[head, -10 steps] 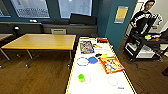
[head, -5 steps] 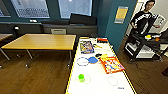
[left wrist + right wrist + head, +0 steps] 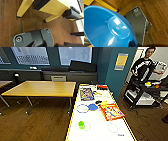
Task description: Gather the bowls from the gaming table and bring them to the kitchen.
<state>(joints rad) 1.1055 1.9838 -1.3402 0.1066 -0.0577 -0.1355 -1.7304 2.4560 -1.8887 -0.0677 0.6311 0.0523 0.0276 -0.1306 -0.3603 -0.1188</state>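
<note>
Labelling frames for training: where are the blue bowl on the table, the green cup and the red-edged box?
blue bowl (image 3: 93, 106), head view, its middle.
green cup (image 3: 81, 124), head view, its side.
red-edged box (image 3: 111, 111), head view, lid centre.

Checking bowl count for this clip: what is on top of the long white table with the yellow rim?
On the gaming table: one blue bowl, clear ring plates, a green cup and boxes. Anything under the boxes is hidden.

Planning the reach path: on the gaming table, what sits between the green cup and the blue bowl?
In the head view, a clear ring-like plate lies between the green cup and the blue bowl, beside the bowl; otherwise bare white tabletop.
</note>
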